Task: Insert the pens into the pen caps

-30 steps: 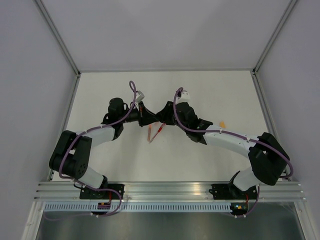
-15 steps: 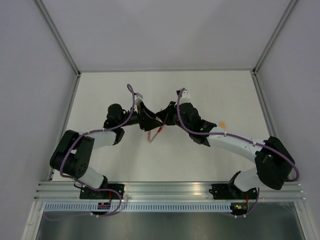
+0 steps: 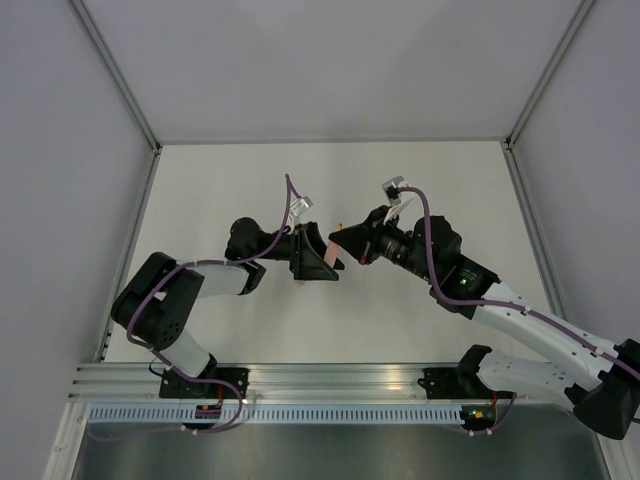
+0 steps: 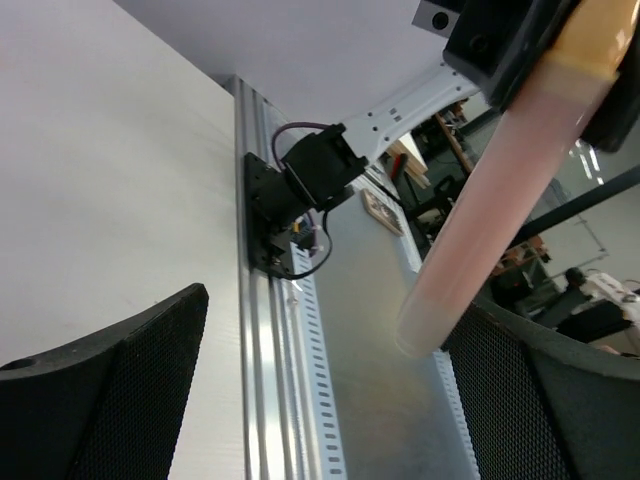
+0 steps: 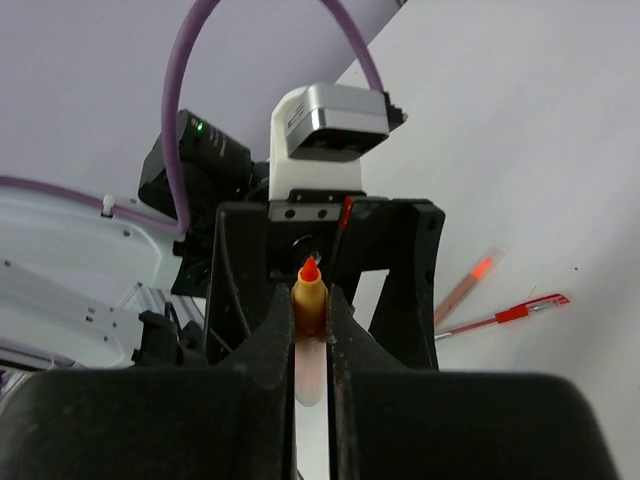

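My right gripper (image 5: 311,300) is shut on an orange-pink pen (image 5: 309,292), whose red tip points up in its camera's view. The pen's pale pink body (image 4: 500,190) slants down between the wide-apart fingers (image 4: 100,390) of my open left gripper (image 4: 330,400), and I cannot tell whether it touches them. From above, the two grippers meet nose to nose over the middle of the table, left gripper (image 3: 328,256), right gripper (image 3: 342,238). Two more pens lie on the table: a red one (image 5: 500,317) and an orange-pink one (image 5: 462,290). The pen caps are out of view.
The white table (image 3: 220,190) is boxed in by grey walls at the back and both sides. An aluminium rail (image 3: 330,378) with both arm bases runs along the near edge. Purple cables (image 3: 292,200) loop above each wrist.
The left gripper has opened and let go of the pen while the right gripper has shut on it. Both grippers have lifted and shifted right, and now face each other.
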`<state>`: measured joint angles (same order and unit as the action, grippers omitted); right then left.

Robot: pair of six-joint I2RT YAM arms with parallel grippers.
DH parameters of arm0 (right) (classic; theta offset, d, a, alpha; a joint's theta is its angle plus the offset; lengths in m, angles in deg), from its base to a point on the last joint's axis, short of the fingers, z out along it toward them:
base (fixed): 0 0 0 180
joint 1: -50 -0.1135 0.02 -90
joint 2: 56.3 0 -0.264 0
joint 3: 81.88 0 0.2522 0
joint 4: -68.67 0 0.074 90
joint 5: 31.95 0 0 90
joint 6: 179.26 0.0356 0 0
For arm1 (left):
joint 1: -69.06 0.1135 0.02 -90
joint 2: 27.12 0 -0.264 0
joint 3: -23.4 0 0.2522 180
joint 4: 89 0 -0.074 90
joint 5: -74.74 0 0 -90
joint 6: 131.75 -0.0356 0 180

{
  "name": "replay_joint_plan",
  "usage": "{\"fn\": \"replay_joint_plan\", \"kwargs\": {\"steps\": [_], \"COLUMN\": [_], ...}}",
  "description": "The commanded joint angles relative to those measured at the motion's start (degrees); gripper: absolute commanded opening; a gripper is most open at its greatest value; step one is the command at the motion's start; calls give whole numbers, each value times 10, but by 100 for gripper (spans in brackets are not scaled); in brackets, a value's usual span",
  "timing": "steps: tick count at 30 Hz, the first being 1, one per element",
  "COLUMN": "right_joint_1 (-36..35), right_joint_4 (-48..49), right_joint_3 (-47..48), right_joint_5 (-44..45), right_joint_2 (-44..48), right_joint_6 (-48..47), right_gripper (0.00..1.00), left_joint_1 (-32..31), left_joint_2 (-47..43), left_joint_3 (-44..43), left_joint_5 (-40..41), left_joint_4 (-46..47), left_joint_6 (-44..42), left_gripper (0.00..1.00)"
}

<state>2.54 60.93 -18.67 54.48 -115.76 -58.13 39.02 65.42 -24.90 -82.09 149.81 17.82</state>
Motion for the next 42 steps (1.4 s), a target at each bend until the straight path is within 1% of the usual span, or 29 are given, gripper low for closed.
{"fn": "replay_joint_plan", "kwargs": {"steps": [1,3,4,6,9,12,13,14,15,16,17,18,19,20,21,22,23,24,26,28,29,30,32,33,34,35,38,39,42], "right_joint_1": [-1,-1,-2,-1,-1,-2,-1,-1,-1,-1,-1,-1,-1,-1,-1,-1,-1,-1,-1,-1,-1,-1,-1,-1,-1,-1,-1,-1,-1], "right_joint_4": [-56,-87,-93,-105,-118,-120,-120,-121,-122,-122,-123,-122,-121,-118,-113,-106,-102,-101,-88,-73,-69,-66,-65,-65,-65,-65,-65,-49,-34], "right_joint_3": [24,28,26,19,8,-7,-12,-15,-23,-26,-30,-34,-36,-44,-50,-55,-60,-63,-71,-79,-81,-82,-83,-83,-83,-84,-90,-92,-110], "right_joint_5": [-59,-70,-72,-75,-74,-75,-75,-75,-75,-77,-77,-76,-74,-75,-78,-82,-90,-94,-105,-111,-116,-117,-118,-118,-117,-117,-115,-115,-115], "right_joint_2": [32,46,50,56,62,76,81,91,95,101,110,114,121,125,129,132,132,134,138,143,144,145,146,148,149,152,155,157,164], "right_joint_6": [-41,-46,-47,-51,-52,-50,-49,-49,-48,-46,-45,-43,-37,-33,-28,-20,-18,-16,-9,1,5,9,12,11,12,11,10,10,12], "right_gripper": [0,0,0,0,0,0,0,0,0,0,0,0,0,0,0,0,0,0,0,0,0,0,0,0,0,0,0,0,0], "left_joint_1": [-2,-6,-17,-33,-64,-75,-76,-77,-79,-84,-89,-95,-112,-121,-131,-144,-147,-149,-150,-150,-150,-150,-150,-150,-150,-150,-150,-150,-150], "left_joint_2": [-10,9,11,2,-10,-37,-59,-72,-87,-121,-140,-160,-195,-208,-217,-223,-227,-228,-231,-231,-226,-221,-213,-213,-214,-217,-230,-231,-230], "left_joint_3": [-33,-52,-54,-49,-54,-34,-29,-23,-20,-17,-14,-17,-34,-46,-57,-62,-59,-55,-45,-39,-38,-38,-36,-34,-25,-19,-11,-11,-8], "left_joint_5": [-38,-62,-71,-83,-92,-74,-72,-71,-71,-67,-59,-35,-21,17,33,42,44,40,36,40,40,36,19,14,12,12,13,13,12], "left_joint_4": [221,224,225,223,223,221,210,161,125,83,-36,-112,-194,-352,-408,-431,-433,-413,-401,-404,-402,-394,-378,-355,-341,-329,-314,-314,-293], "left_joint_6": [101,131,129,108,98,71,49,31,-17,-50,-96,-201,-255,-312,-388,-399,-397,-383,-379,-389,-389,-386,-371,-364,-358,-351,-344,-343,-323], "left_gripper": [100,100,100,100,100,100,100,100,100,100,99,98,97,93,86,84,83,80,75,67,62,50,44,34,31,29,19,13,4]}}
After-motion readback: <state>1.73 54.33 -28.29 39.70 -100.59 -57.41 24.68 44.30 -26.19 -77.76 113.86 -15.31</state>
